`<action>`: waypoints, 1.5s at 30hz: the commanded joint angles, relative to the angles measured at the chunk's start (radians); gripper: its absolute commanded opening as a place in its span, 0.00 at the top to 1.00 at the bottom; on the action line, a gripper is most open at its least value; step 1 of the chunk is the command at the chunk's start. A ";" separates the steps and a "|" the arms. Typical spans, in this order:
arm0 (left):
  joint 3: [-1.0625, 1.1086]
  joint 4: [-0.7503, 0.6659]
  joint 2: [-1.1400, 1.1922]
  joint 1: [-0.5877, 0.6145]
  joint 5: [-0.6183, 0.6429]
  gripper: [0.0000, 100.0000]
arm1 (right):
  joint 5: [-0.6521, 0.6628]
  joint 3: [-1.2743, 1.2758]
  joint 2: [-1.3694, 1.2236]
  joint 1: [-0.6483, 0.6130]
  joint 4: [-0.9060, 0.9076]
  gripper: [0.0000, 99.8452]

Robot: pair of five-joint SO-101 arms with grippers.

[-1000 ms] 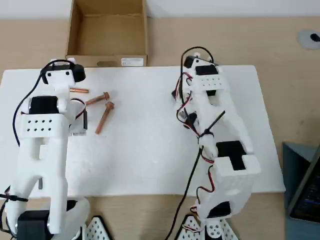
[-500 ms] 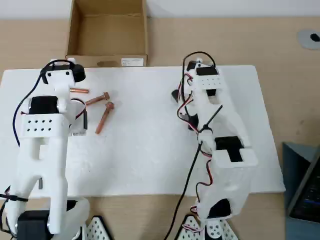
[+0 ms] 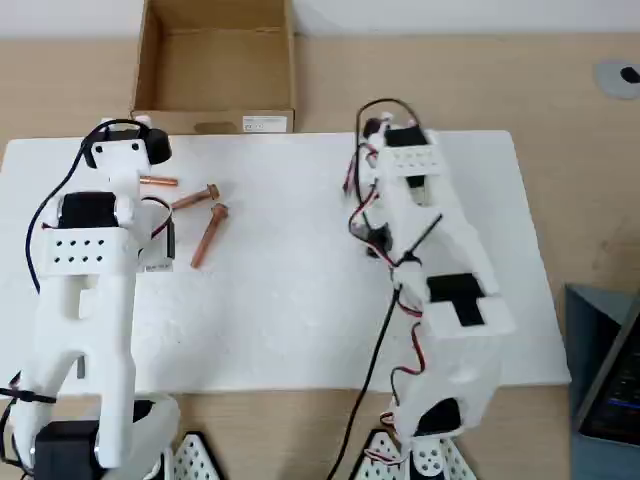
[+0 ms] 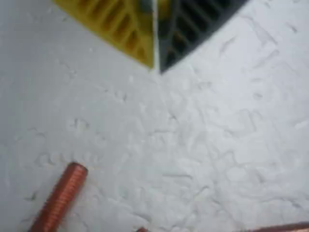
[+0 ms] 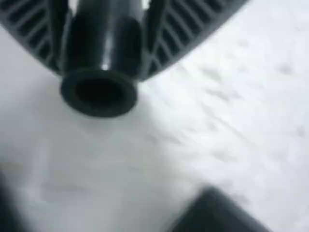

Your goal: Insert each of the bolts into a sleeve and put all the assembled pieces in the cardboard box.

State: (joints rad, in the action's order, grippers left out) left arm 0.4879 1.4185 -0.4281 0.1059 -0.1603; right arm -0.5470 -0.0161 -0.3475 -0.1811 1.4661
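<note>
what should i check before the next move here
1. Right gripper holds a sleeve: ok.
2. Sleeve bore free: cannot tell, dark inside.
3. Left gripper holds a bolt: not ok, shut and empty over the foam pad.
4. Three bolts lie loose beside the left arm: ok.
5. Cardboard box open, nothing inside: ok.

I get bright, even overhead light on the white foam sheet (image 3: 300, 300), where shadows are faint and soft. The copper-coloured threaded bolt (image 4: 60, 195) is lit paler along one side. The black flanged plastic sleeve (image 5: 99, 92) throws a diffuse grey shadow.
</note>
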 commanded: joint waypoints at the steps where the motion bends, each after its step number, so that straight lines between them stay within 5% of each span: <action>1: -0.041 0.008 -0.012 0.000 -0.002 1.00 | -0.002 -0.088 0.148 -0.012 0.048 0.99; 21: -0.063 0.112 -0.013 0.006 -0.002 1.00 | 0.089 -0.067 0.682 -0.008 0.307 0.99; 37: -0.239 0.160 0.001 -0.003 -0.006 1.00 | 0.184 0.605 1.360 -0.005 0.137 0.99; 45: -0.259 0.127 0.151 -0.138 -0.002 1.00 | 0.232 0.819 1.586 -0.005 0.048 0.99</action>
State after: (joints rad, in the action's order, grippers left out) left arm 0.2885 1.5704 -0.3115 0.0107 -0.1603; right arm -0.3261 0.7710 1.1715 -0.1857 1.5535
